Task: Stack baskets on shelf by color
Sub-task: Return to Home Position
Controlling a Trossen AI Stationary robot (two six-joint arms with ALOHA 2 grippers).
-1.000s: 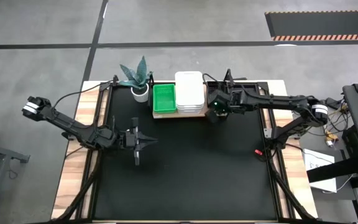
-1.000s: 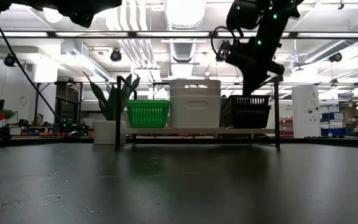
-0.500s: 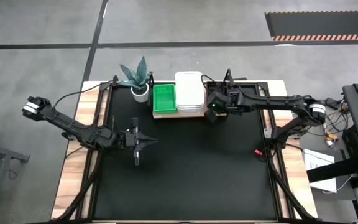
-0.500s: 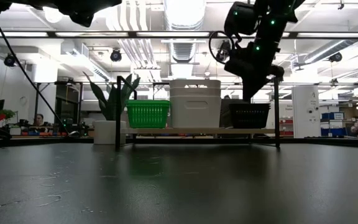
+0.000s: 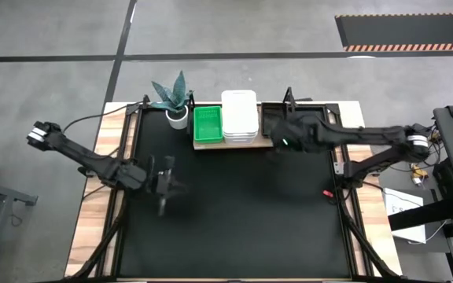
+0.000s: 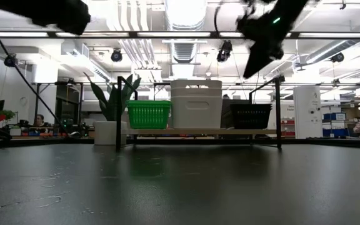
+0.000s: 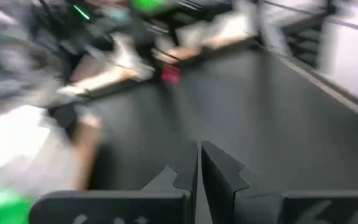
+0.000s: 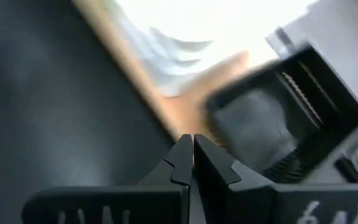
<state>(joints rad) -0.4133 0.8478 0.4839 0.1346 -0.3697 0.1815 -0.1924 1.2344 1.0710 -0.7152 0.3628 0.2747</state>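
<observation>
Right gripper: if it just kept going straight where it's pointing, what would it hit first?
Likely the wooden board of the shelf, just beside the black basket. The shut right gripper points at that edge, though depth is hard to judge.

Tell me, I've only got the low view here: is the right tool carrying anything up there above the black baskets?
Observer: No. The right wrist view shows the right tool shut and empty, with the black basket lying beyond it.
Operator: And the left tool?
Observer: The left wrist view shows it shut and empty too.
Operator: Where is it?
Observer: In the high view it's over the left half of the table, well away from the shelf.
</observation>
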